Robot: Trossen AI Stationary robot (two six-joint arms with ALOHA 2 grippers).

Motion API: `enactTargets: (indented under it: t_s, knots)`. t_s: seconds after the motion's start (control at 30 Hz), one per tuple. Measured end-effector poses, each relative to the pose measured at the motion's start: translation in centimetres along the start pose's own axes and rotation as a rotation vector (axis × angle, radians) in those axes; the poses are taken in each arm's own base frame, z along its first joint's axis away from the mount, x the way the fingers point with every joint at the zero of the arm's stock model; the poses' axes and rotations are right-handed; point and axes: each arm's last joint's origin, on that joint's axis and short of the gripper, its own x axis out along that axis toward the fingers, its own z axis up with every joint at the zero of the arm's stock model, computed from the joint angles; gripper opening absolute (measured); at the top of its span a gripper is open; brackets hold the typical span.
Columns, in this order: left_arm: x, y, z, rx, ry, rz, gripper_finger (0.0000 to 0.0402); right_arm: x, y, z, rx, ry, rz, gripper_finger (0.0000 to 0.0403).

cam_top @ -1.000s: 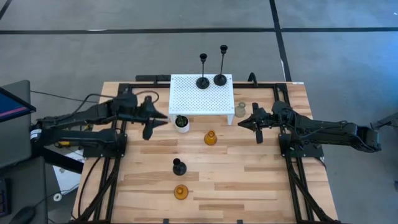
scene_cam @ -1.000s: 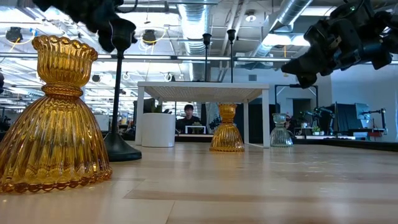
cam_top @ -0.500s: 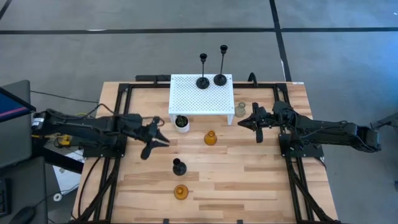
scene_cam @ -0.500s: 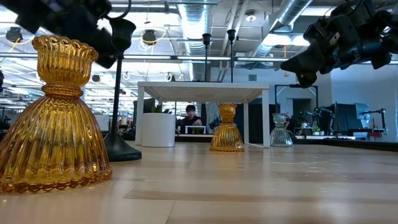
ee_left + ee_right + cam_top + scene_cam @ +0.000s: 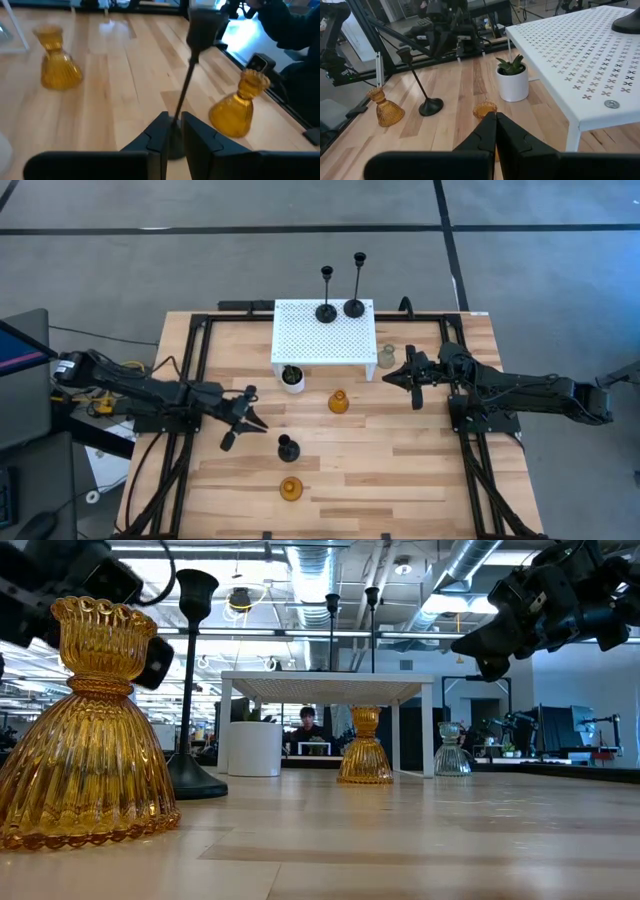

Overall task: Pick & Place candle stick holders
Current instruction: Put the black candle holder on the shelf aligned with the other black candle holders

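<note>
Fingers of the left gripper [image 5: 172,131] stand close together with only a narrow gap, and they hold nothing; the thin stem of a black candle stick holder [image 5: 189,85] rises just past their tips, and whether they touch it cannot be told. Seen from above, the left gripper [image 5: 245,420] hovers over the wooden table [image 5: 400,480], a little to the left of that black holder [image 5: 288,448], which stands upright on its round base near the table's middle. Toward the front edge stands a squat amber glass holder [image 5: 291,489]; a second amber holder [image 5: 339,402] stands further back, in front of a white perforated stand [image 5: 325,332]. Two taller black holders [image 5: 340,292] stand side by side on the stand's far edge. A small white pot with a green plant [image 5: 292,378] sits at the stand's front left corner, and a clear glass holder [image 5: 386,357] stands by its right side. The right gripper [image 5: 410,378] waits beside the clear holder, its fingers [image 5: 490,131] pressed together and empty. In the low view a person [image 5: 305,728] shows in the room beyond the table
</note>
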Motion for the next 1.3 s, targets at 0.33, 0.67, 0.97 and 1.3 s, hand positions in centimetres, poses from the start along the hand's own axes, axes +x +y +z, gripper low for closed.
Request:
enactTargets:
  t_s: [0.33, 0.67, 0.97, 1.3]
  knots:
    - [-0.2, -0.2, -1.8, 0.114, 0.039, -0.013, 0.0049, 0.0, 0.0, 0.0, 0.002, 0.004, 0.0, 0.0]
    - [-0.2, -0.1, -1.0, 0.137, -0.041, 0.008, 0.0058, 0.0, 0.0, 0.0, -0.007, 0.004, 0.0, 0.0]
    - [0.7, 0.0, -2.1, 0.111, 0.048, 0.005, 0.0109, 0.0, 0.0, 0.0, -0.007, 0.004, 0.0, 0.0]
    - [2.9, 0.4, -2.6, 0.03, -0.002, 0.006, 0.0174, 0.0, 0.0, 0.0, -0.007, 0.005, -0.001, 0.0]
